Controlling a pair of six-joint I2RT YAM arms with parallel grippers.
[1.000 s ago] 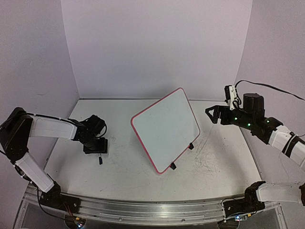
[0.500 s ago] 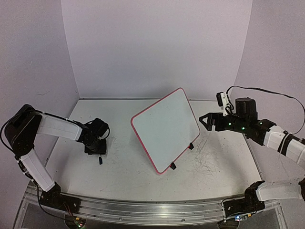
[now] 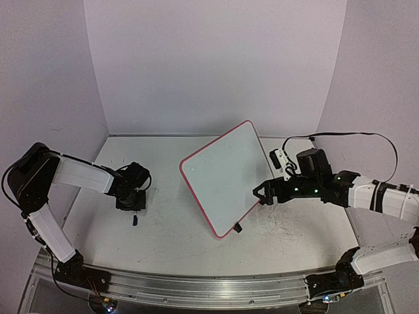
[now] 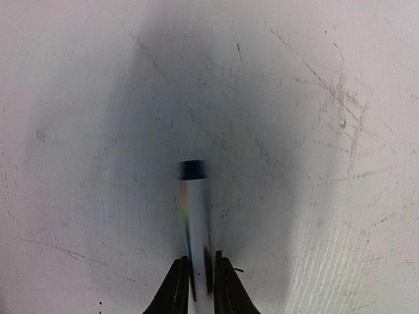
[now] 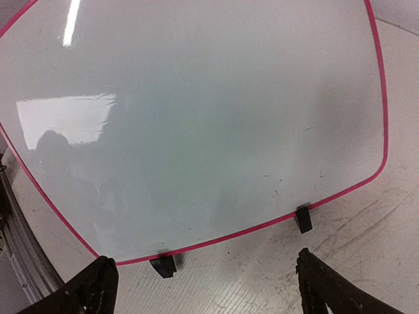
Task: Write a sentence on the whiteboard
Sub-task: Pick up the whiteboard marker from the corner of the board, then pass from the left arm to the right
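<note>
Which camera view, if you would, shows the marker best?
The left wrist view: the marker, white barrel and dark cap, sits centred between the fingers of the left gripper. Top external shows only a small dark tip; the right wrist view shows none.

Pale lilac walls (image 3: 216,65) enclose a scuffed, scratched white tabletop (image 3: 170,229) edged in front by an aluminium rail (image 3: 196,282).

Robot laboratory test cell. Plain lilac walls (image 3: 216,65) enclosed a scuffed, scribble-marked white table (image 3: 170,229). The left arm (image 3: 78,175) and right arm (image 3: 373,196) stood bolted to an aluminium rail (image 3: 196,284) at its near edge. A loose black cable (image 3: 340,135) looped above the right arm.
</note>
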